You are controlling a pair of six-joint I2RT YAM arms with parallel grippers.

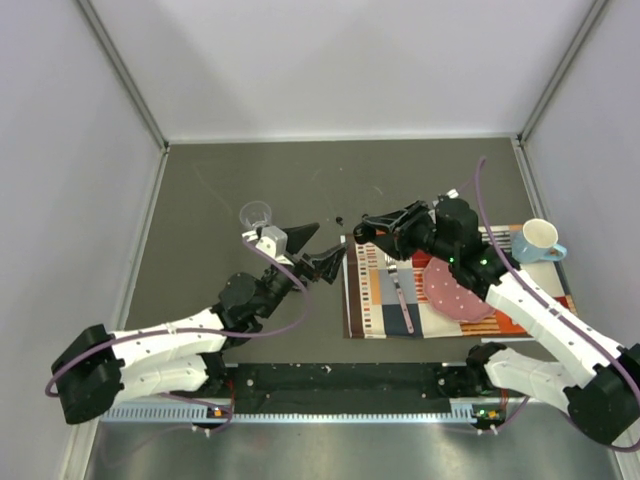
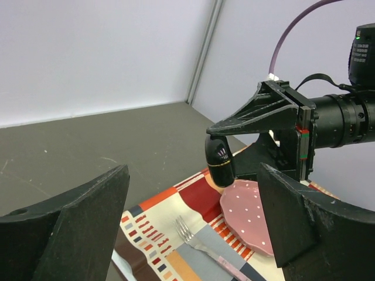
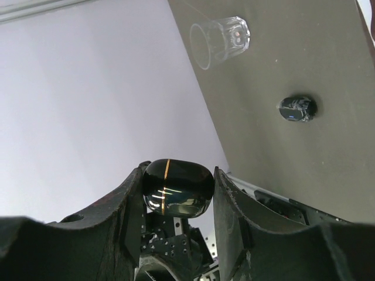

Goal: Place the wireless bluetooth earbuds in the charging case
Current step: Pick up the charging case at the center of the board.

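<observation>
Over on the left, the left pincer (image 1: 325,246) hangs above the dark worktop (image 1: 220,190) with its jaws spread wide and nothing between them. Just behind it a clear plastic cup (image 1: 257,213) stands upright on the worktop. A touch further right lies one wireless bluetooth earbud (image 1: 340,219), a tiny glossy black piece on the bare surface, apart from the cup and out of either pincer's hold.

Now the middle: the right pincer (image 1: 366,231) reaches in towards the left one, clamped partway on the charging case (image 3: 176,186). It's a rounded black shell with a thin gold line across it, held up off the worktop. There are pale marks on its side in the left wrist view, too small to read.

Below that arm lies a striped placemat (image 1: 375,300) with a fork (image 1: 401,292) on it and a pink dotted plate (image 1: 452,295) beside the fork. Far right, a white mug (image 1: 538,240) with a blue handle.
</observation>
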